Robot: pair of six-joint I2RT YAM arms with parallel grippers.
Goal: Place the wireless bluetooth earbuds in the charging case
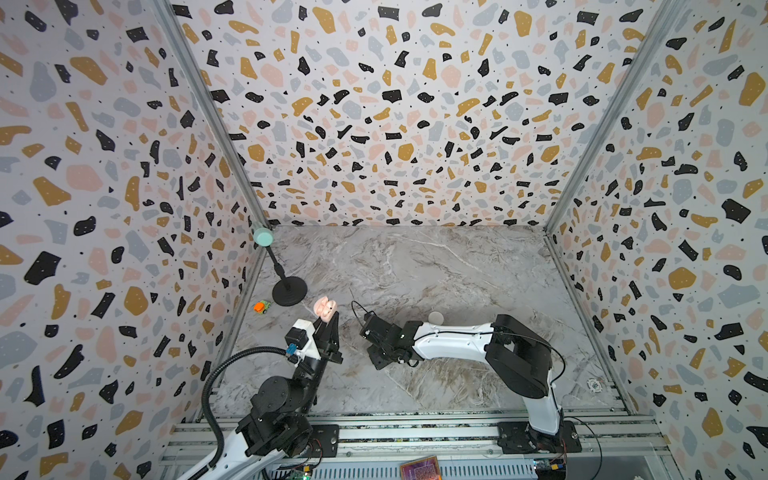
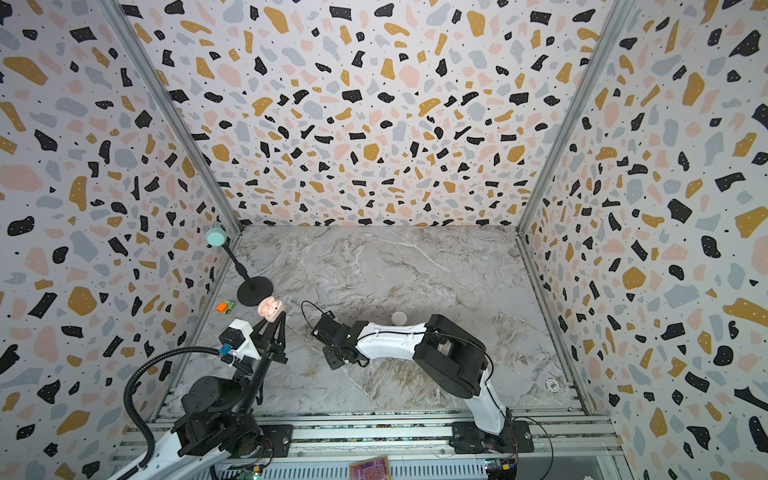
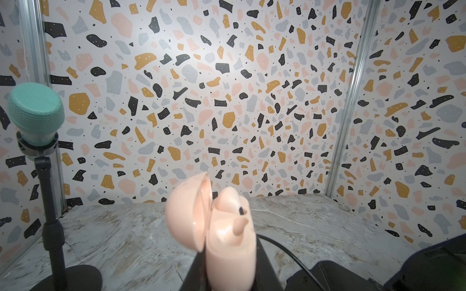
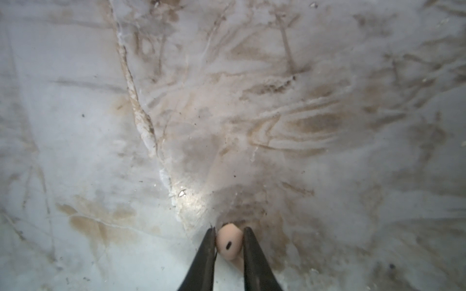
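The left gripper (image 1: 328, 322) is pinching the lower half of the pink charging case (image 3: 227, 241). It holds the case raised over the left part of the table (image 1: 457, 270), near the left edge and just in front of the base of the microphone stand (image 1: 289, 291). The lid (image 3: 189, 211) is swung open. 1 seated earbud (image 3: 228, 200) with a dark tip shows in the case; the close view is too blurred to tell whether the 2nd pocket is free.

The right gripper (image 4: 229, 229) points down at the table, left of the middle and in the front half. Its 2 fingers (image 4: 209, 252) press against both flanks of the loose earbud (image 4: 228, 243), which lies on the marble. In both top views the wrist hides this grip.

Several things could go wrong from here:
- **Slipping out:** the hold is on a small, smooth, rounded body right at the fingertips, so the earbud may squirt out on the lift and skid across the marble.
- **Turning in the grip:** the stem is mostly hidden, and if the earbud twists between the fingers it probably will not line up with its pocket.
- **Pushing the case:** the case is held in the air by its lower half alone, so a firm push could tilt it, work it loose or knock the lid shut.
- **Nudging the other case:** a round whitish case (image 1: 435, 318) lies just behind the right forearm (image 1: 453, 338), and a wide swing of that arm could bump it.
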